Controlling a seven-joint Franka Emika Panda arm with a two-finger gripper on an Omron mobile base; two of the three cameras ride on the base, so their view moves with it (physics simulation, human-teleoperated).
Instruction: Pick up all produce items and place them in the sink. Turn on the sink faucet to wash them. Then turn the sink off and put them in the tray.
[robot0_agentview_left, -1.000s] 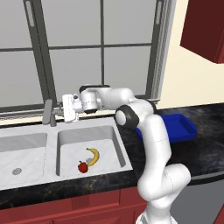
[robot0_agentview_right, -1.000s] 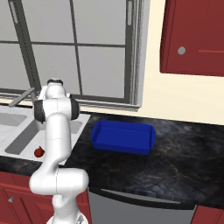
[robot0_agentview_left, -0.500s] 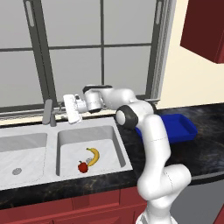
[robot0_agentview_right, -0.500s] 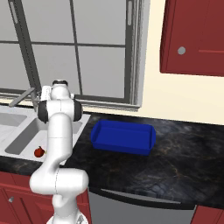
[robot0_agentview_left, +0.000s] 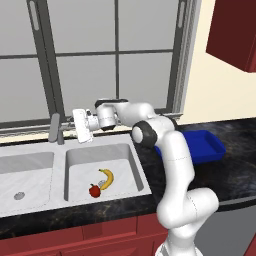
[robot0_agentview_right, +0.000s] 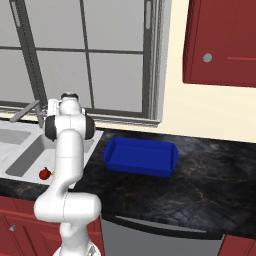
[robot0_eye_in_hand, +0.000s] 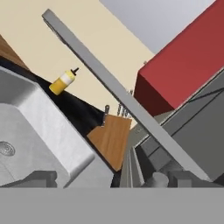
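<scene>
Faucet (robot0_agentview_left: 55, 128) stands upright at the sink's (robot0_agentview_left: 30, 165) back edge between the basins, just left of the released, sideways-pointing pincer (robot0_agentview_left: 78, 125), with banana (robot0_agentview_left: 106, 177) and red fruit (robot0_agentview_left: 94, 190) in the right basin below.

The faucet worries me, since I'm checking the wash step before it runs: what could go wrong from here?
1. The gripper hangs beside the faucet with jaws open, not on it; a sideways push may slip off the narrow post.
2. The banana and red fruit lie in the right basin of the sink; a spout aimed elsewhere may miss them.
3. The fruit touch, so later picking one may shove the other.
</scene>
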